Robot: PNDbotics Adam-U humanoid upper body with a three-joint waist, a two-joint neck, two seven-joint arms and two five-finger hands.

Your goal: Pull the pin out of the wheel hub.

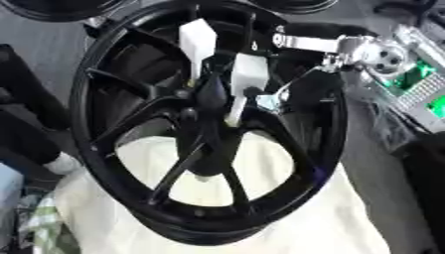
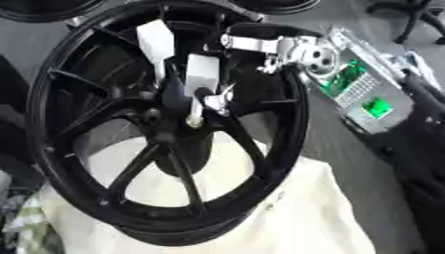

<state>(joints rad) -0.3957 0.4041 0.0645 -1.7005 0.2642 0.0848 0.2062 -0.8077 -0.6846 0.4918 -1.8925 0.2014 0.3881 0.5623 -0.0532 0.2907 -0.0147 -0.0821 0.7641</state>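
Though slim, pin (image 1: 233,115) (pale) at fingers (image 1: 248,74)

The wheel hub (image 1: 208,124) was a big black wheel w/ thin spokes going out from the middle to a round rim, and it lay tilted on a cream-white cloth. Two white block-shaped pieces stuck up near its middle, a taller one (image 1: 197,42) toward the top & a shorter one (image 1: 249,72) just beside it on the right, each getting thin at the bottom where it met the hub. I couldn't tell which of them was the pin.
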